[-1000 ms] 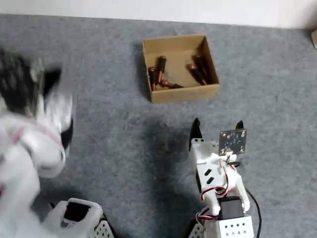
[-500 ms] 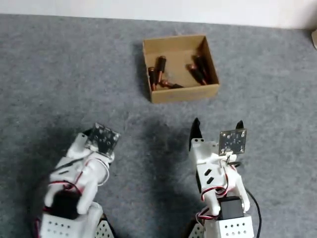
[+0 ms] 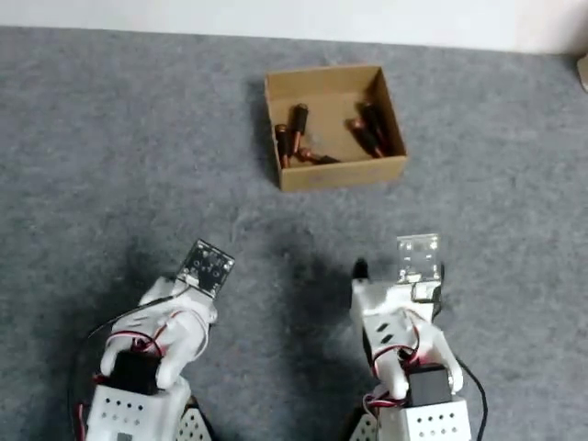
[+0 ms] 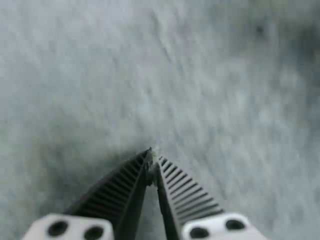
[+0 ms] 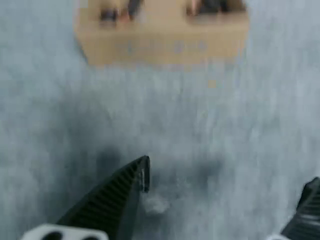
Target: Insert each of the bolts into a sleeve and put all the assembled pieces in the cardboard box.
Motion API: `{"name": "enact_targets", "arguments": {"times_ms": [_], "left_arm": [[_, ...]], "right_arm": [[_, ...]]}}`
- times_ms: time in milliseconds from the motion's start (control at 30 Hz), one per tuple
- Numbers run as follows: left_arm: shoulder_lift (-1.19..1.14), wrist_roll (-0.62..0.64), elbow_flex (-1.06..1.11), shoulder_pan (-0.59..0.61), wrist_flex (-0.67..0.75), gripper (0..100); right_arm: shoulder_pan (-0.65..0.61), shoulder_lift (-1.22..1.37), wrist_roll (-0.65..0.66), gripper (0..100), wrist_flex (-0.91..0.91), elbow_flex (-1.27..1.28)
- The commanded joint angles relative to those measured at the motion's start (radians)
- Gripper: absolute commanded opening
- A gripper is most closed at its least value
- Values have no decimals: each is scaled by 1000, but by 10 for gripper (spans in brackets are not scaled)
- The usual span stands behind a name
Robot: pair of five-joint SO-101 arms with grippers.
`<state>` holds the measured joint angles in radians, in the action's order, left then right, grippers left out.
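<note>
Box: your cardboard box [image 3: 335, 175] sat open-topped at the far middle of the desk [image 3: 110, 138], ahead of both arms and nearer the right one, where either could drop into it.
Pieces: the assembled pieces [image 3: 299, 129] lay on the box floor in two loose groups, one by the left wall and one by the right wall. They were tumbled at angles, as dropped things lie. I counted perhaps five or six, since they overlapped too much to be sure.
Left hand: your left hand [image 4: 153, 159] had its two fingers together, tips touching, with nothing between them. It was over bare desk near its own base and well apart from the box.
Right hand: your right hand [image 5: 227, 175] had its fingers spread wide with nothing between them. It was low over the desk, aimed at the box's near wall but well short of it.
Reason for pose: I judged that both arms were tucked by their bases because neither carried anything and every piece I could find lay in the box.
Stage: the task looked done, or all but done, to me.
Next for you: check that each piece in the box was fully seated before you call it finished.
</note>
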<state>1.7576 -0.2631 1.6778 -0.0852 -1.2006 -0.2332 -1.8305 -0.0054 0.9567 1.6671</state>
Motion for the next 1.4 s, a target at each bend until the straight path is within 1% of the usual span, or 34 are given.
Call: {"name": "enact_targets", "arguments": {"times_ms": [0,33,100,233,333,1367], "left_arm": [[5,-6,19,-4,-118,6],[5,-6,19,7,-118,6],[5,-6,19,24,-118,6],[5,-6,19,38,-118,6],[5,-6,19,36,-118,6],[5,-6,19,36,-118,6]], "right_arm": [[13,-5,12,421,246,165],[33,-5,15,421,275,165],[140,-5,69,421,260,153],[305,-5,166,421,289,147],[361,-5,176,421,288,147],[364,-5,178,421,288,147]]}}
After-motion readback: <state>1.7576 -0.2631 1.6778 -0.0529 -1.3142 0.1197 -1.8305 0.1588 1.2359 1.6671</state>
